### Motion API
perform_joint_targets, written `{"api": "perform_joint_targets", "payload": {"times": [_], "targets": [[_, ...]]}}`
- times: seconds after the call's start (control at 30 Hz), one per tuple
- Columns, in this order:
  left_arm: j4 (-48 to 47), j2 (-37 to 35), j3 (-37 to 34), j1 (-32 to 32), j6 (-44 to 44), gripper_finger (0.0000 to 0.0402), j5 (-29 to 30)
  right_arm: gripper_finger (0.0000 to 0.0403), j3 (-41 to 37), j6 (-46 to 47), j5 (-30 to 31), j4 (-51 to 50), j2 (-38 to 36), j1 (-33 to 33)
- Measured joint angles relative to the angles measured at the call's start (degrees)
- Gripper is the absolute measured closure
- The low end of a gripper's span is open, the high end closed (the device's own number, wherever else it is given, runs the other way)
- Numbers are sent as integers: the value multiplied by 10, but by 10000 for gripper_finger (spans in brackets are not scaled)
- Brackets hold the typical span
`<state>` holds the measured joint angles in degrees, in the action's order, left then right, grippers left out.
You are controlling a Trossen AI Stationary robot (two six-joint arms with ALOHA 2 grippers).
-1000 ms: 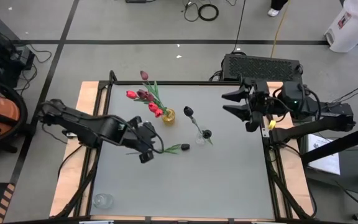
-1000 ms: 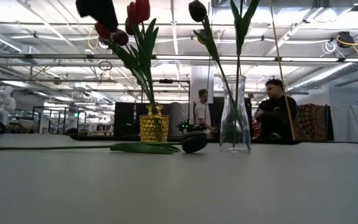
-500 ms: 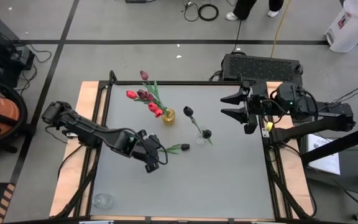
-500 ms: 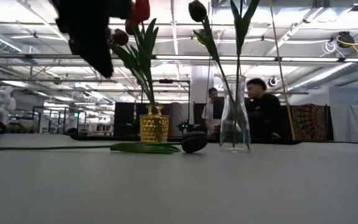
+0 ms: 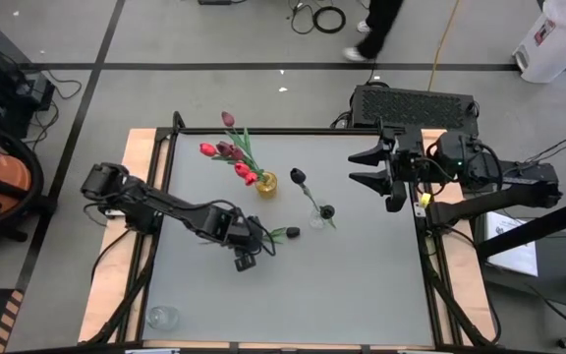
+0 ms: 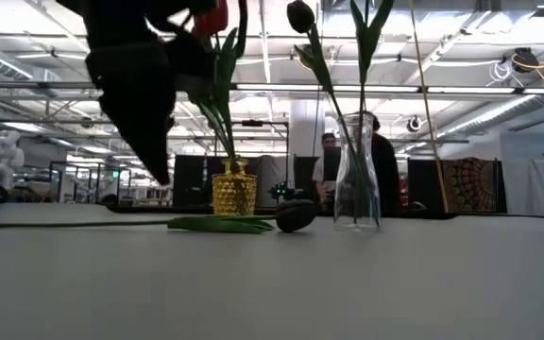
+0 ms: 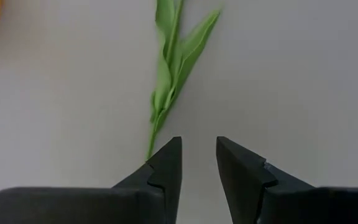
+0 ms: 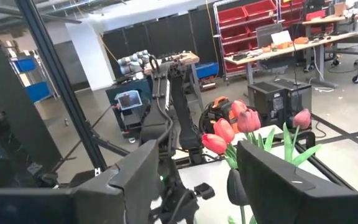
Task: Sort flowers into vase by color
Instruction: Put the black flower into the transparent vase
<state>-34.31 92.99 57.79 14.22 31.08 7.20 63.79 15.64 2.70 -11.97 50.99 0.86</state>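
Note:
One dark-headed flower (image 5: 291,233) lies flat on the table; its head (image 6: 296,216), leaf (image 6: 220,225) and long stem (image 6: 83,225) rest on the surface. My left gripper (image 5: 252,254) hangs open just above its stem end, pointing steeply down; the green leaf (image 7: 169,74) lies ahead of the fingers (image 7: 197,149), nothing between them. A yellow vase (image 5: 265,183) holds red and pink flowers (image 5: 226,150). A clear vase (image 5: 317,218) holds dark-headed flowers (image 5: 299,177). My right gripper (image 5: 371,167) waits open, level, high over the table's right side.
A small clear glass (image 5: 162,317) stands on the grey table top at the near left. A black box (image 5: 416,103) sits behind the far right edge. People stand in the room beyond the table (image 6: 371,179). Bare grey table (image 5: 362,285) spreads near and right.
My left gripper has come down from well above the table and moved a little toward the near and right edges, tipping more steeply downward, ending low over the lying flower's stem. Its fingers stay open. The flower has not moved.

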Motion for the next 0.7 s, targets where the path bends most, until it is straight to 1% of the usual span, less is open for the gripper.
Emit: {"api": "perform_joint_targets", "payload": {"times": [0.1,0.27,0.6,0.7], "targets": [[8,18,0,-12,-5,294,-14,193,0,3,0,0,0,0],[15,34,0,-25,-21,294,-12,193,0,8,0,0,0,0],[28,37,0,-54,-72,294,-8,193,0,12,0,0,0,0],[30,37,0,-56,-93,294,-15,193,0,12,0,0,0,0]]}}
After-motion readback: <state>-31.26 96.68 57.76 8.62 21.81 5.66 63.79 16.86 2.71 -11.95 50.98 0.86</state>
